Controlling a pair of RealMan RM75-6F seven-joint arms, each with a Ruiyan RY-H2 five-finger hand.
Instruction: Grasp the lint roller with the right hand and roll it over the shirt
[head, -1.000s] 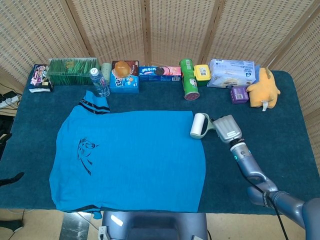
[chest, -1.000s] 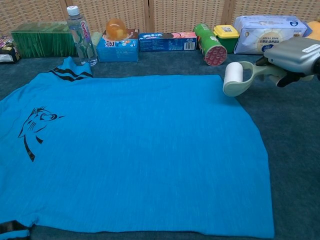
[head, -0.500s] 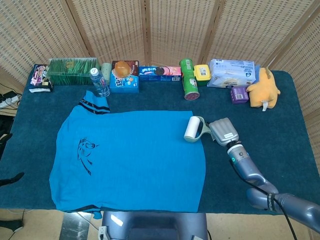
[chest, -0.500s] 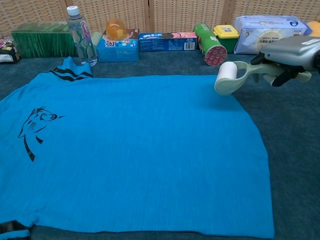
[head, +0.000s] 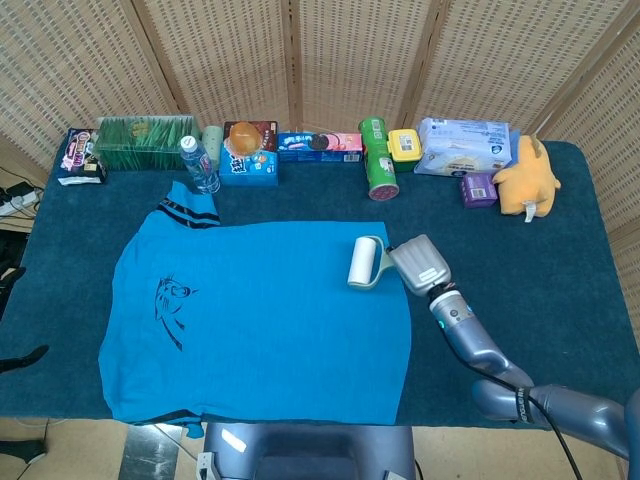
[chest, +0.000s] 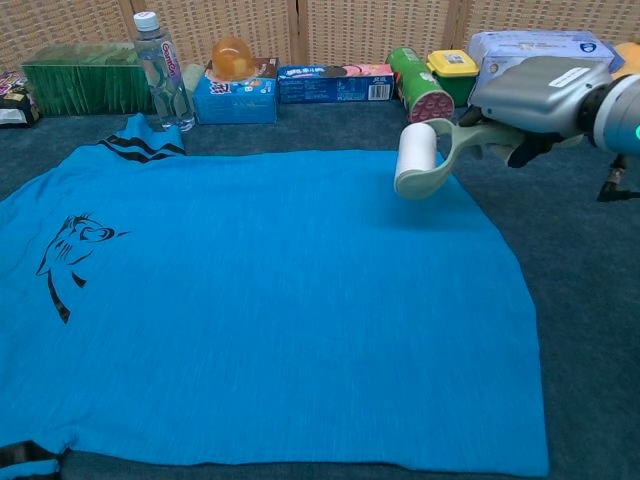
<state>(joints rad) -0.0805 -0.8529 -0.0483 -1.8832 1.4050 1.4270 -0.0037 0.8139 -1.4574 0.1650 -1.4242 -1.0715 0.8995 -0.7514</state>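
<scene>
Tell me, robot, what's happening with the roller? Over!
Right hand holds lint roller, over shirt's right edge. Left hand's fingertips just in view. Nothing in the way.

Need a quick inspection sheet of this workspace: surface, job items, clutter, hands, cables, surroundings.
Surface: dark blue cloth-covered table.
Job's things: bright blue T-shirt spread flat; white lint roller over the shirt's far right part.
Clutter: clear plastic water bottle, green snack can, yellow plush toy, white wipes pack along the far edge.
Hands: right robot hand holds the roller's handle; left's fingertips just in view.
Cables: black cable by the right arm.
Surroundings: woven wicker screen behind.
</scene>
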